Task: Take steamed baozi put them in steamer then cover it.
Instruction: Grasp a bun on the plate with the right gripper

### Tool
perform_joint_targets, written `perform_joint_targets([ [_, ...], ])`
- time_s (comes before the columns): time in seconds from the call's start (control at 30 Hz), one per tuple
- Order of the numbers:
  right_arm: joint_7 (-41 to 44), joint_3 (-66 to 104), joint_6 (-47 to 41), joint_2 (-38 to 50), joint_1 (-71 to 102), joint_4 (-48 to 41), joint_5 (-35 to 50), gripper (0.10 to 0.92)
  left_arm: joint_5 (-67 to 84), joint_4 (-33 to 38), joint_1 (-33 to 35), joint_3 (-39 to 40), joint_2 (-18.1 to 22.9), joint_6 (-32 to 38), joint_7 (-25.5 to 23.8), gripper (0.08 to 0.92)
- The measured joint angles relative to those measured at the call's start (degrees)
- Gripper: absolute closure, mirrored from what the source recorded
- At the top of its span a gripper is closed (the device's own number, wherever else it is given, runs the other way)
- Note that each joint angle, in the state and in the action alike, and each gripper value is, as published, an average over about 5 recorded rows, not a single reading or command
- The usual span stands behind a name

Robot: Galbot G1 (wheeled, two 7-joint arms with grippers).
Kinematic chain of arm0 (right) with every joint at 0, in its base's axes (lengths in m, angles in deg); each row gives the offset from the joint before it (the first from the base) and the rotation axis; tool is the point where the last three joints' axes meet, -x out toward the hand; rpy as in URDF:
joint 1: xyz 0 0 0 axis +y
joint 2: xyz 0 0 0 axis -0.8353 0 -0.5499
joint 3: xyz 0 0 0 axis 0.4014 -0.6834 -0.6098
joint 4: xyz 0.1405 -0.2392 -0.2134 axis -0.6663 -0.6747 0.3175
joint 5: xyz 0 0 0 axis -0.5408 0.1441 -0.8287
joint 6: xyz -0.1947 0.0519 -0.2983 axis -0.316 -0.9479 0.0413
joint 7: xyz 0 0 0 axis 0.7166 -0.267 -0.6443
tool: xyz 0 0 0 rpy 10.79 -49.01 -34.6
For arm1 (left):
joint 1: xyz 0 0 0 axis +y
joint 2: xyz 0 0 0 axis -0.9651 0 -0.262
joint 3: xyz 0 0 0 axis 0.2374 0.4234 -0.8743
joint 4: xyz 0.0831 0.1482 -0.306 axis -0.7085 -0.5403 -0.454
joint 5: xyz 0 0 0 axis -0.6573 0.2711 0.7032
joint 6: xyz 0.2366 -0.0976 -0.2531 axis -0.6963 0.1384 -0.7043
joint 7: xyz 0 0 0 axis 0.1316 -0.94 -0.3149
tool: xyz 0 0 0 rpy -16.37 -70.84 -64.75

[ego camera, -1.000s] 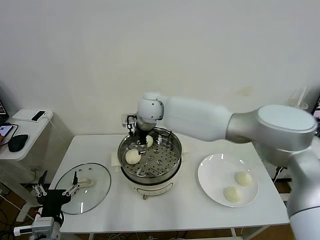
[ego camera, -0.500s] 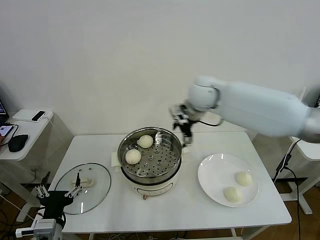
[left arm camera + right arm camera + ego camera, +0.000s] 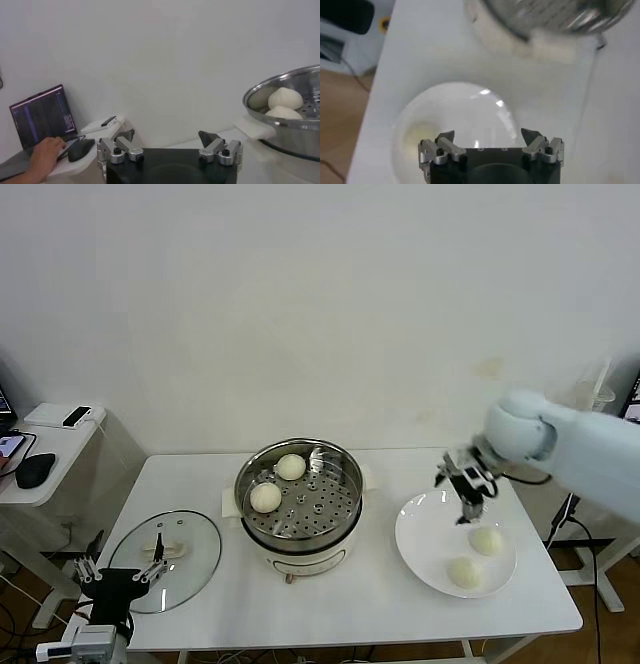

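Note:
The steamer point(image 3: 300, 502), a shiny steel pot on a white base, stands mid-table with two baozi on its perforated tray, one at the back point(image 3: 291, 467) and one at the left point(image 3: 265, 497). Two more baozi point(image 3: 486, 540) point(image 3: 463, 572) lie on the white plate point(image 3: 420, 529) at the right. My right gripper point(image 3: 467, 487) is open and empty, above the plate's far edge, just behind the nearer-back baozi. In the right wrist view the plate point(image 3: 455, 107) lies below the open gripper point(image 3: 487, 135). The glass cover point(image 3: 168, 558) lies flat at the table's front left. My left gripper point(image 3: 120, 575) is open, parked beside it.
A side desk point(image 3: 50, 454) at the left holds a mouse, phone and laptop; a person's hand point(image 3: 45, 152) rests there in the left wrist view. The steamer's rim point(image 3: 280, 95) with two baozi shows in that view too.
My right gripper has left the steamer empty, swinging right from over the pot to above the plate. The second baozi stays in the steamer. The left arm has barely moved.

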Motion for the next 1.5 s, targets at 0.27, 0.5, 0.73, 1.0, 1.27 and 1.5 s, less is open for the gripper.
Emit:
perform_joint_targets([
  [0.27,0.11,6.48,1.37,2.18,10.75,-0.69,-4.04,0.203,-0.32,-0.49,0.34,-0.21,0.07,0.06,0.04,0.177],
  [0.5,-0.23,11.13,1.69,2.22,18.29,-2.91,-6.22,0.203,-0.68,-0.93,0.25,0.03,0.18,0.06,0.08,0.177],
  [0.73,-0.81,14.32,1.91,1.23,23.11,-5.65,-7.28,0.203,-0.82,-1.47,-0.28,0.22,0.20,0.02,0.08,0.177],
  [1.0,-1.22,15.83,1.50,-0.60,25.41,-8.39,-7.47,0.215,-0.97,-1.88,-0.57,0.32,0.28,-0.03,0.08,0.177],
  [1.27,-1.56,16.53,0.58,-1.73,26.49,-9.58,-7.07,0.322,-1.08,-1.89,-0.58,0.41,0.44,-0.07,0.09,0.177],
  [1.5,-1.34,17.11,0.19,-1.96,26.73,-10.06,-6.84,0.412,-1.16,-1.69,-0.56,0.49,0.49,-0.07,0.12,0.177],
])
